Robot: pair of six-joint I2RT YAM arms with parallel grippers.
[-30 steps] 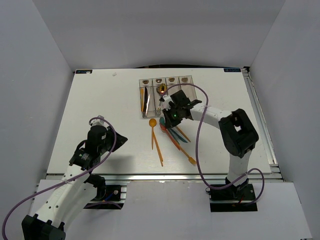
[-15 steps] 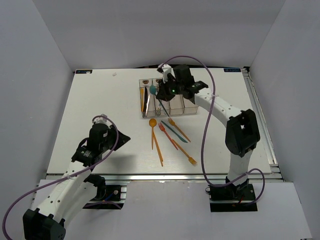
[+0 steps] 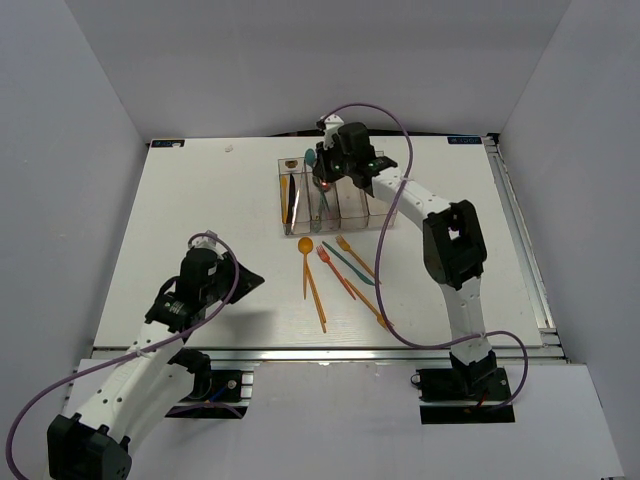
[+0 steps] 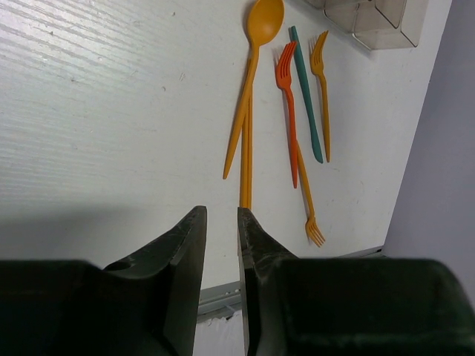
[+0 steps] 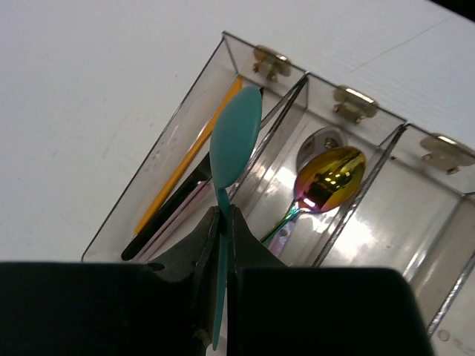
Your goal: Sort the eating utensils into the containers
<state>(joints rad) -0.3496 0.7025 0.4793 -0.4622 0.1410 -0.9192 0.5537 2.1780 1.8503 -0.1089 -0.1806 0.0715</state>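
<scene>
Big white table [image 3: 200, 200] first, and at its far side the row of four clear plastic rectangular bins [image 3: 372, 205]. The right gripper [image 5: 223, 215] is up over that row, jaws clamped on the thin teal plastic spoon [image 5: 234, 137], pinched at the neck just under the bowl. It looks light, stiff and slick, so it's likely to swivel in so narrow a pinch; mid-handle would hold steadier. The left gripper [image 4: 220, 216] hangs over the table, jaws slightly parted, empty.

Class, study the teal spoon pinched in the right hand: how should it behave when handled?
Probably light and fairly stiff: the teal spoon extends unbent past the right hand. Pinched on its thin handle, it might pivot or slip.
</scene>
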